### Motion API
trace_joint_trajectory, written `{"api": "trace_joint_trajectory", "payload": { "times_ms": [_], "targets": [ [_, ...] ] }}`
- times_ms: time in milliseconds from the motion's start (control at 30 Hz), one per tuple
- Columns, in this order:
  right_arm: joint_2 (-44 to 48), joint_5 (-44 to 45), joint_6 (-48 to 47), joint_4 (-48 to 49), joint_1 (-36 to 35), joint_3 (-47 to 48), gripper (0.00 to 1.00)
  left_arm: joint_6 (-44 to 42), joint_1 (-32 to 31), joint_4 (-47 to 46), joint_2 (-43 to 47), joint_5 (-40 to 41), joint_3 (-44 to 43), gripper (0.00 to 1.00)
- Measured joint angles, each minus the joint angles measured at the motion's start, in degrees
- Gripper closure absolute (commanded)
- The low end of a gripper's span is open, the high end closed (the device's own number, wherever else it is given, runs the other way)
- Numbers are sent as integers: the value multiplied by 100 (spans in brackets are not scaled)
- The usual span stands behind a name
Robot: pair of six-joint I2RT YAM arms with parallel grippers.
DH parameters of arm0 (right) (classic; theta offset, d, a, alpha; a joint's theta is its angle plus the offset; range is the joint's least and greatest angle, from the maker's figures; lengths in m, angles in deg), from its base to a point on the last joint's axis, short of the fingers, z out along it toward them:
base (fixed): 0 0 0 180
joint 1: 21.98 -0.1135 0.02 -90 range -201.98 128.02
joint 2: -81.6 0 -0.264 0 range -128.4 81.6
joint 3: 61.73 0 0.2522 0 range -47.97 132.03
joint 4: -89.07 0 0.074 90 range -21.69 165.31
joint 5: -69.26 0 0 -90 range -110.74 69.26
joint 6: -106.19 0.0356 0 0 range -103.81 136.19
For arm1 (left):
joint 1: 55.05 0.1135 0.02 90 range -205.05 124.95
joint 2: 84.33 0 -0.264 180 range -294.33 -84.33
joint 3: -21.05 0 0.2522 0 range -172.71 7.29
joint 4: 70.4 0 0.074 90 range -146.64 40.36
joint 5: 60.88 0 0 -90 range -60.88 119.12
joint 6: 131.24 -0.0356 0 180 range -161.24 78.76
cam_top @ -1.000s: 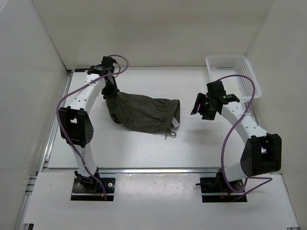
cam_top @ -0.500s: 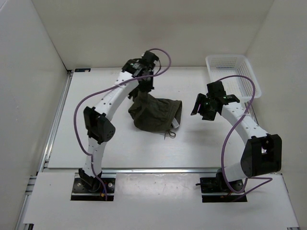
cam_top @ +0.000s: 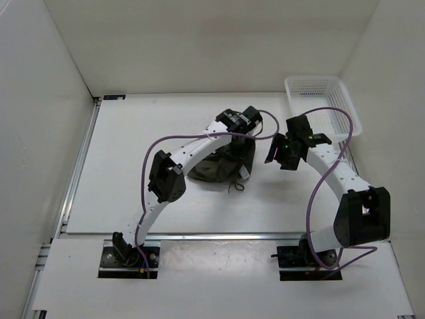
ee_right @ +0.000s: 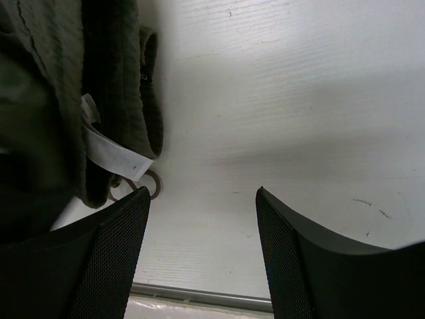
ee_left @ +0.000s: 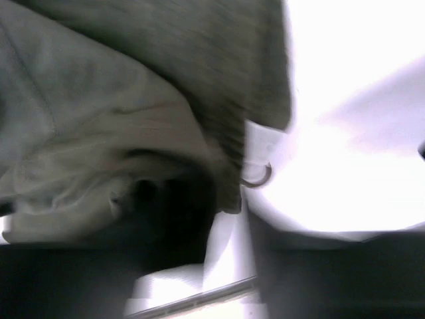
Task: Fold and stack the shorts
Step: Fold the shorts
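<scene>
Dark olive-green soft fabric shorts (cam_top: 211,169) lie bunched in a heap at about the middle of the white worktop (cam_top: 119,173). A white label (cam_top: 244,171) and a loop of drawstring (cam_top: 236,187) show at the heap's right, near side. The left gripper (cam_top: 243,138) hangs over the right end of the heap, close on the cloth. Its wrist view is a blur of fabric, and though it is over half open and still opening, I cannot tell whether it has any cloth. The right gripper (ee_right: 199,199) hovers just right of the shorts, apart from them, spread wide and empty. A white plastic mesh basket (cam_top: 313,79) sits at the far right corner. Plain white walls (cam_top: 199,40) enclose the worktop on three sides, and a metal rail (cam_top: 73,186) runs along its left edge.
</scene>
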Motion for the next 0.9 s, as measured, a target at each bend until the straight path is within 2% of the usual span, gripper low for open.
{"api": "trace_joint_trajectory", "payload": {
  "times_ms": [33, 133, 233, 467, 667, 767, 900],
  "targets": [
    [0, 4, 0, -4, 0, -7, 30, 7, -76, 28, -46, -59, 4, 0],
    [9, 15, 2, -2, 0, -7, 30, 68, -146, 101, -7, -199, 22, 0],
    [35, 17, -7, -2, 0, -13, 30, 129, 131, 42, 352, -503, 232, 3],
    [70, 129, -201, -37, -225, 90, 30, 372, 1687, -774, 2461, -1294, 1668, 11],
    [-833, 730, -649, -251, -1740, 1609, 30, 522, 2426, -970, 3436, -1349, 2396, 16],
    [-1550, 1158, -933, -319, -2465, 2433, 25, 573, 2935, -946, 3633, -1329, 2955, 16],
    [-2527, 1609, -1266, -457, -3191, 3303, 18, 619, 3915, -909, 3985, -1322, 3713, 16]
  ]
}}
